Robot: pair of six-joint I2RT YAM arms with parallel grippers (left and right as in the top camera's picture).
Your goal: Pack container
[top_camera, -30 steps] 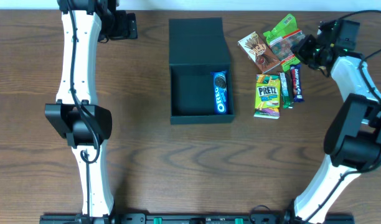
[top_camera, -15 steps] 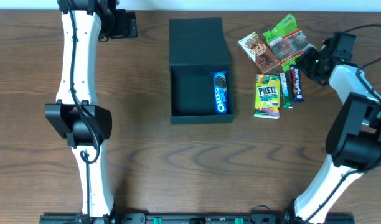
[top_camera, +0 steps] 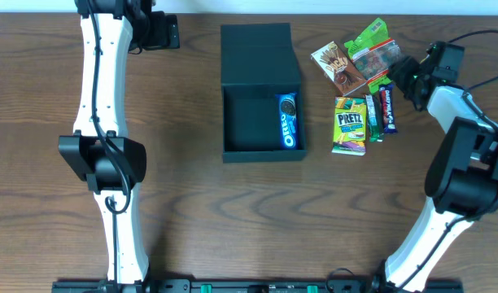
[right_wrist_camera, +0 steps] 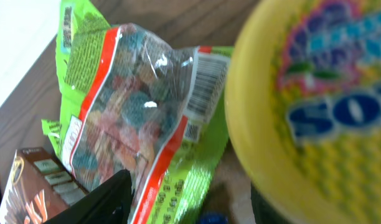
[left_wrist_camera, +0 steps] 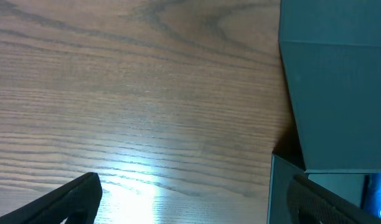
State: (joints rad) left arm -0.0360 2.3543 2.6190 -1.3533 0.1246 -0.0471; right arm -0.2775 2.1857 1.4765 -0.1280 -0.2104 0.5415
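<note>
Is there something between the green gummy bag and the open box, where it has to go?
On the table, yes: the brown snack box lies between the gummy bag and the container. Lifted over it, nothing visible blocks: the lid is folded back, and only an Oreo pack lies inside, along the right wall.

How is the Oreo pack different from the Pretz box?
The Oreo pack is blue and slim; the Pretz box is green-yellow and wider. The Oreo pack lies inside the container, against its right wall; the Pretz box lies outside on the table. Both lie flat.
</note>
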